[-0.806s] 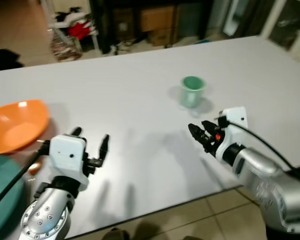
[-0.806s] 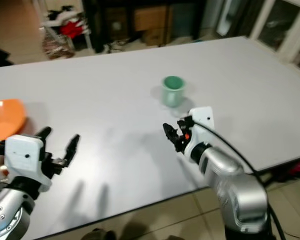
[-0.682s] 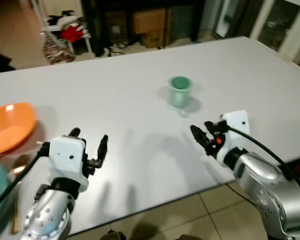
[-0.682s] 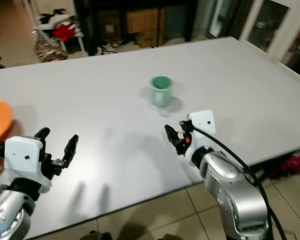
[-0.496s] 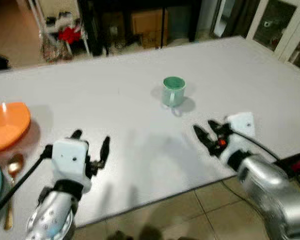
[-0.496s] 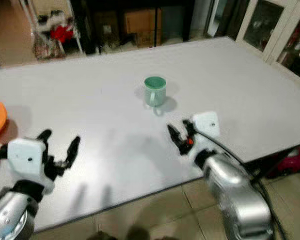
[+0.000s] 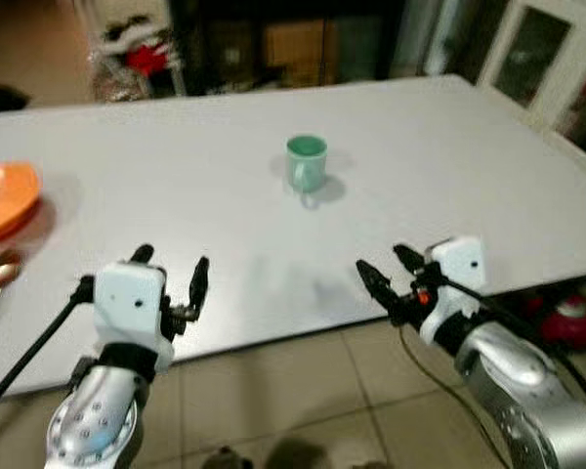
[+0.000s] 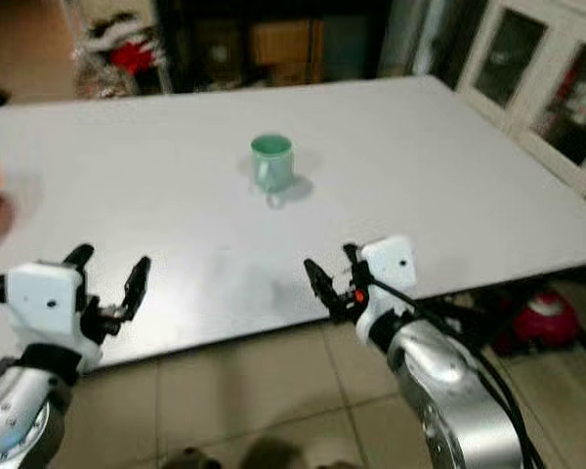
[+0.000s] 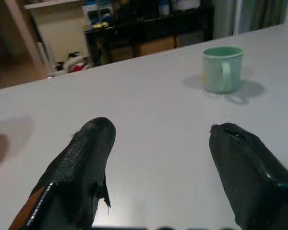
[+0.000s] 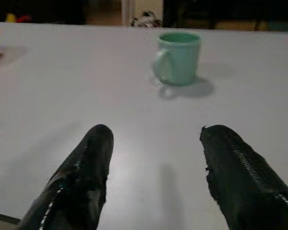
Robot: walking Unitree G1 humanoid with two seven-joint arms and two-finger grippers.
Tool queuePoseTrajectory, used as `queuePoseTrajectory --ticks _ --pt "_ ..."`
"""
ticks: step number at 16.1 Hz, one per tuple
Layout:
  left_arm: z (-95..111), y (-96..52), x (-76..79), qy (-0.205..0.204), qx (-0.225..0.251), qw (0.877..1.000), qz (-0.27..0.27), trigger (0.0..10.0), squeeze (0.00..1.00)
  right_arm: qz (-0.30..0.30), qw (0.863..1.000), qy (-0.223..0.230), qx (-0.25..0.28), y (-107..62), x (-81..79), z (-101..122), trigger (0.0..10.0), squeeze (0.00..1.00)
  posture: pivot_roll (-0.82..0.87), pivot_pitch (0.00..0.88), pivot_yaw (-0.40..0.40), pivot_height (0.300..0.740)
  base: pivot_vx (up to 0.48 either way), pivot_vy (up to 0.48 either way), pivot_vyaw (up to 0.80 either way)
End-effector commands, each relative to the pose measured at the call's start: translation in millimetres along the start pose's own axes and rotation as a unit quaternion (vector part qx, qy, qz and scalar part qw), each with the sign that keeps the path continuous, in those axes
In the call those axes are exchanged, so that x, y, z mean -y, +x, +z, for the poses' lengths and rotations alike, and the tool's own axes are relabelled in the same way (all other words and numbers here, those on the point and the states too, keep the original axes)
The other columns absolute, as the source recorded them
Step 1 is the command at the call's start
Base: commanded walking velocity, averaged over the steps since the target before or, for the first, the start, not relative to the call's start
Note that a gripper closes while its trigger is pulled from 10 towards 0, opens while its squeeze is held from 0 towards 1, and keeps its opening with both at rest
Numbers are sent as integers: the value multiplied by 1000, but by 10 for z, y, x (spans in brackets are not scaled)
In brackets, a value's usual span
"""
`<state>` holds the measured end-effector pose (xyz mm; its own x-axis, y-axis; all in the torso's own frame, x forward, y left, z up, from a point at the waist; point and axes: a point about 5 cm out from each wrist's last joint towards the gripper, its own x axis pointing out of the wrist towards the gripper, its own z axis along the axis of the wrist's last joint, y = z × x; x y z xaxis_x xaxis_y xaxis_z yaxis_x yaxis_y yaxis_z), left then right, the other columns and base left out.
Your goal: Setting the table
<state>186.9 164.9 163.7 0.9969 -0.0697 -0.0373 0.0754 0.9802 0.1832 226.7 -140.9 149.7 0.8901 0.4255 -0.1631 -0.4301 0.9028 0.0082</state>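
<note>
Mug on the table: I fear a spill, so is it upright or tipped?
Upright. The mug stands on its base on the table, rim up, handle at its side. Whether it holds liquid, cannot tell.

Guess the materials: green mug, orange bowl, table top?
Green mug: likely plastic or matte-glazed ceramic; flat pale green, thick rim, no sharp glints.
Orange bowl: probably plastic; saturated colour, soft sheen, blurred here.
Table top: smooth light-grey laminate or painted board, by its even matte surface and soft shadows.
</note>
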Motion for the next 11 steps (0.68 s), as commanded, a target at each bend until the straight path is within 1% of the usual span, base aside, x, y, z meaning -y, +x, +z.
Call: queuePoseTrajectory --ticks 1,2,4,6,8,9,11 --pt "18 30 -28 4 10 1000 1 10000 0 -15 1000 -8 18 -21 27 39 10000 1000 -40 38 48 740 0 0 800" --pt "3 86 -27 9 12 1000 -1 10000 0 -30 999 7 23 -63 73 18 10000 1000 -51 37 66 740 0 0 800" --pt "-15 141 -8 9 15 1000 -5 10000 0 -50 999 5 22 -116 122 1 10000 1000 -70 37 84 740 0 0 800" --pt "-37 233 36 8 21 1000 -19 10000 0 -75 997 9 14 -246 162 -44 10000 1000 -100 40 111 740 0 0 800" --pt "-37 274 47 16 27 999 -28 10000 0 -83 997 6 9 -306 164 -59 10000 1000 -119 44 123 740 0 0 800" --pt "-39 289 49 22 29 999 -31 10000 0 -84 996 10 3 -331 163 -72 10000 1000 -124 44 126 740 0 0 800" --pt "-42 329 48 20 32 999 -39 10000 0 -77 997 24 -7 -398 151 -71 10000 1000 -124 44 126 740 0 0 800"
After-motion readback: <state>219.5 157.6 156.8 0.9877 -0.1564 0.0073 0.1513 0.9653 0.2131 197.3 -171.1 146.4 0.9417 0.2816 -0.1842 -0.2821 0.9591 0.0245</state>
